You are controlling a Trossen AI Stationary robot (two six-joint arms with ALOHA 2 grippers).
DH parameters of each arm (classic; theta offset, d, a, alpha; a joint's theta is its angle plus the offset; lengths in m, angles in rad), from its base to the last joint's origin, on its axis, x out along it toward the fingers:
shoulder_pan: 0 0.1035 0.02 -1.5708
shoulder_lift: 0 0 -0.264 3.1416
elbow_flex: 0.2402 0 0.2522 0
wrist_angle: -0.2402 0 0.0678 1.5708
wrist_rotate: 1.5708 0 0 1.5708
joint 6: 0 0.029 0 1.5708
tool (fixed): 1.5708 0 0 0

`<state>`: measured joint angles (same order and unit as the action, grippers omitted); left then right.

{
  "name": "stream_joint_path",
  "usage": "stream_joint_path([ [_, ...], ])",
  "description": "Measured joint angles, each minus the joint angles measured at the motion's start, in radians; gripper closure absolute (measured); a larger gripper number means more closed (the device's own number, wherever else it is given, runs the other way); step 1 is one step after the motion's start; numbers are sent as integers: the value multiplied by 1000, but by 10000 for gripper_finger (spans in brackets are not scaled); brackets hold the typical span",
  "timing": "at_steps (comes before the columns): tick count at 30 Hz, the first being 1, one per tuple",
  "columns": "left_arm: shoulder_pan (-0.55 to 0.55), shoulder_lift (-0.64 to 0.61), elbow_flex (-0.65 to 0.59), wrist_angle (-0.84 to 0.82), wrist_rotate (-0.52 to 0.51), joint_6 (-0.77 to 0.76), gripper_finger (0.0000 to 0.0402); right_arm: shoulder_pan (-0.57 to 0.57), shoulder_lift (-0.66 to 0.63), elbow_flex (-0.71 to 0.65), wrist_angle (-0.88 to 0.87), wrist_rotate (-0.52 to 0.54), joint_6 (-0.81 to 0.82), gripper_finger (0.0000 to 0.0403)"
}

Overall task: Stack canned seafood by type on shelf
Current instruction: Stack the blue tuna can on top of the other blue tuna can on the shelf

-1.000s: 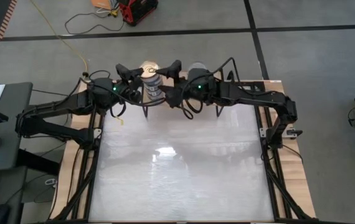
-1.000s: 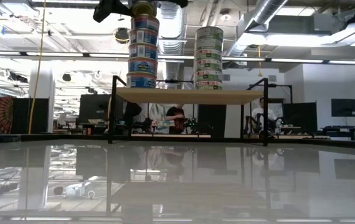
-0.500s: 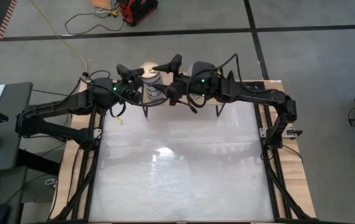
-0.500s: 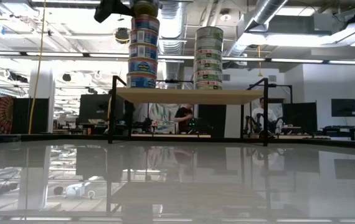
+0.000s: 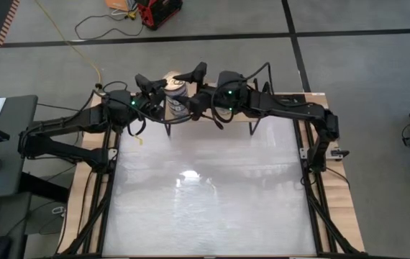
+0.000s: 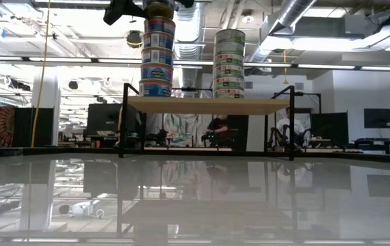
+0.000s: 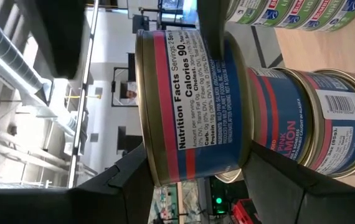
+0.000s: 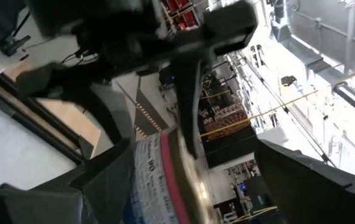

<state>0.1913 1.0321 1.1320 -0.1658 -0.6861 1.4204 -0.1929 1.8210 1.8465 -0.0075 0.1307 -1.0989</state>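
The light-wood shelf (image 6: 202,104) on black legs carries two tall stacks of tins. The blue-and-red labelled stack (image 6: 157,58) is on the left and the green-labelled stack (image 6: 229,61) on the right. My left gripper (image 5: 156,88) reaches in from the table's left and is shut on the top blue can (image 7: 190,106), whose lid is gold (image 5: 171,76). My right gripper (image 5: 190,80) is open, just right of that can. One of its fingers (image 7: 212,28) shows behind the can; whether it touches, I cannot tell. My left gripper has the top blue can between its two fingers, one finger (image 7: 118,186) at the lid rim (image 7: 147,143) and the other at the base rim (image 7: 245,137). It comes level from the table's left. The can stays upright on top of the blue stack (image 6: 158,8).
The shelf stands at the far edge of the white tabletop (image 5: 205,194), whose near part holds no objects. My right arm (image 5: 284,108) lies over the green stack in the high view. A person (image 6: 219,126) shows in the room behind.
My right gripper has barely moved, staying by the top can of the blue stack, open. The left gripper and both stacks have kept still.
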Motion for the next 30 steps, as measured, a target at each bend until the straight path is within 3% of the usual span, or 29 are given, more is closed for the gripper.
stream_joint_path([
  [23, 0, 0, 0, -2, 0, 8, 184, -19, 1, 0, 24, 40, 52, 40],
  [30, 0, -1, 0, 2, 0, 8, 164, -19, 1, 0, 16, 55, 55, 40],
])
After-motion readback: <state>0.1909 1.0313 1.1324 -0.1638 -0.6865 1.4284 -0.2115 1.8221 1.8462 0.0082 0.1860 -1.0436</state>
